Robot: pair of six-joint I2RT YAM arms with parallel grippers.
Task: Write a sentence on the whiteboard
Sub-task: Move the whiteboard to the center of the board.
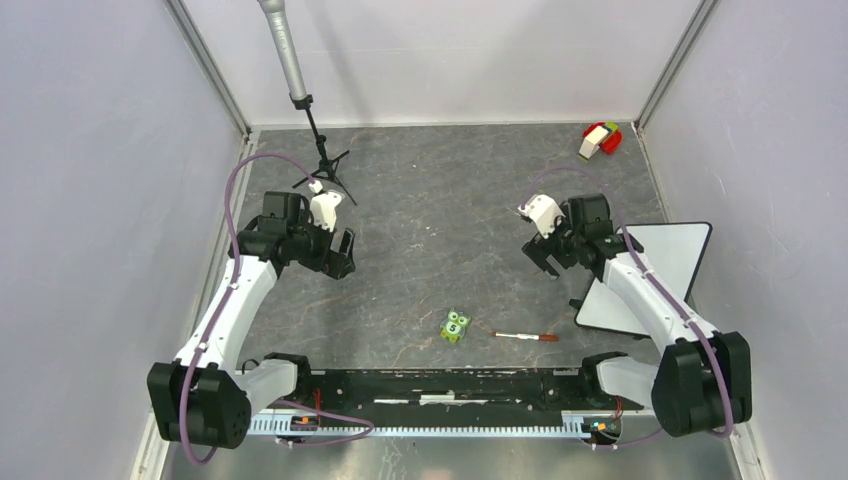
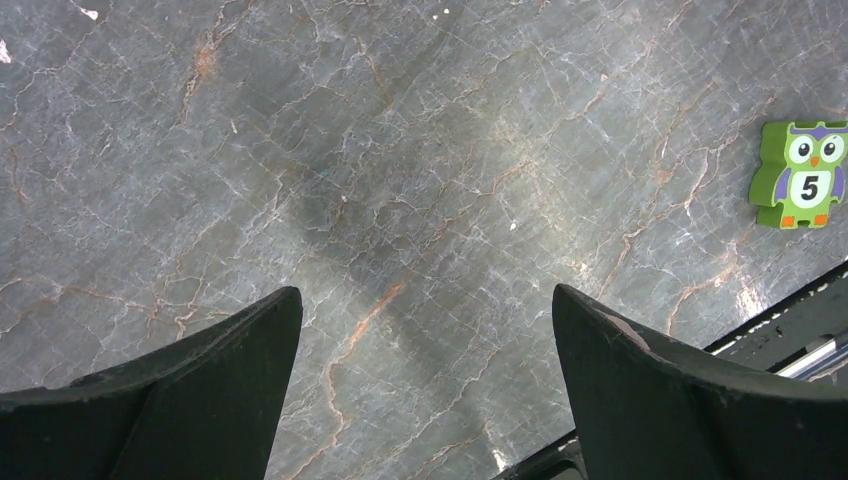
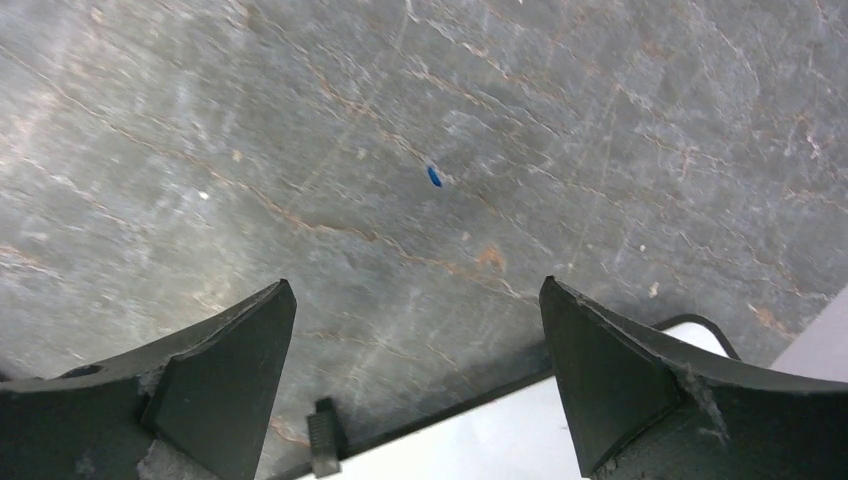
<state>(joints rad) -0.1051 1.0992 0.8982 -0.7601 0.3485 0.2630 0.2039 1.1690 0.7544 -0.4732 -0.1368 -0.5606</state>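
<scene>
A: State?
B: Left gripper [image 1: 340, 262] and right gripper [image 1: 545, 265] are seen open, empty; whiteboard [image 1: 675, 250] is laid at right, partly under that arm.
A: Risk?
B: Marker [image 1: 527, 336] could be knocked rolling; board could be shifted if unpinned.

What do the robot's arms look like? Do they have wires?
The left arm and right arm are white tubes with chunky black joints. A purple cable loops along each. The left gripper and right gripper each have a white block and two dark, pointy wedge fingers.
</scene>
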